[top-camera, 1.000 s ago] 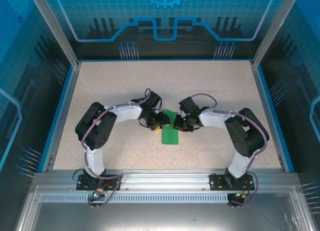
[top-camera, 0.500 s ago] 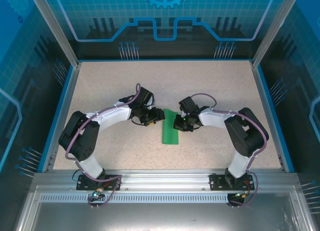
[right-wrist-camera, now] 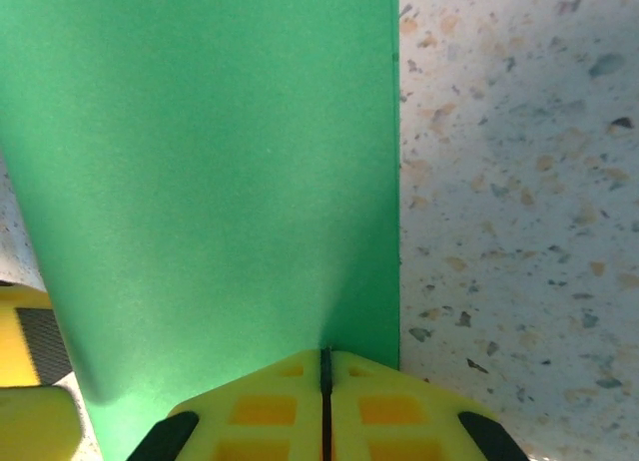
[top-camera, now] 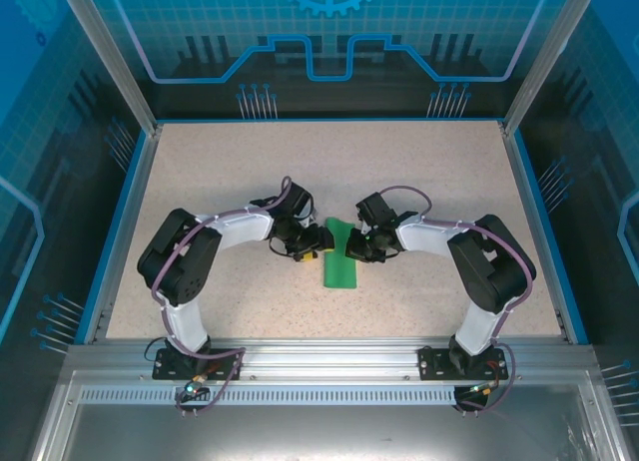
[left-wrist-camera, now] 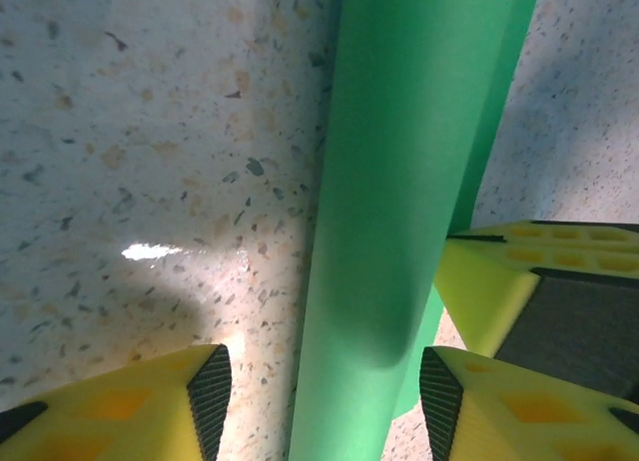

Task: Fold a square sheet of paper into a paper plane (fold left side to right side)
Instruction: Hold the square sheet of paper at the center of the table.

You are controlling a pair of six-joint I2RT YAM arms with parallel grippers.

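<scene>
The speckled table (top-camera: 419, 172), framed by a blue rim and clear blue panels printed with a gear outline and circuit-like lines, carries the square sheet of paper (top-camera: 339, 266) near its middle, between the 2 arms. From above, the sheet reads as a narrow bright green strip, longer than wide, running away from the arm bases, its far end lying between the grippers and its near end free on the table.

In the left wrist view the paper (left-wrist-camera: 399, 182) is plain, smooth green, doubled over, with a soft rounded fold along its left side rather than a sharp crease, and that side bulges up off the table. In the right wrist view the sheet (right-wrist-camera: 220, 162) has a straight, clean right edge against the table.

The left gripper (top-camera: 318, 244) stands about half open, its 2 yellow fingers (left-wrist-camera: 120, 411) straddling the rounded fold; it clamps nothing, and I cannot tell whether the right-hand pad touches the paper. The right gripper (top-camera: 354, 249) has its fingers (right-wrist-camera: 399, 406) pressed together with only a thin seam between them, pressing down on the sheet from above near its right edge
</scene>
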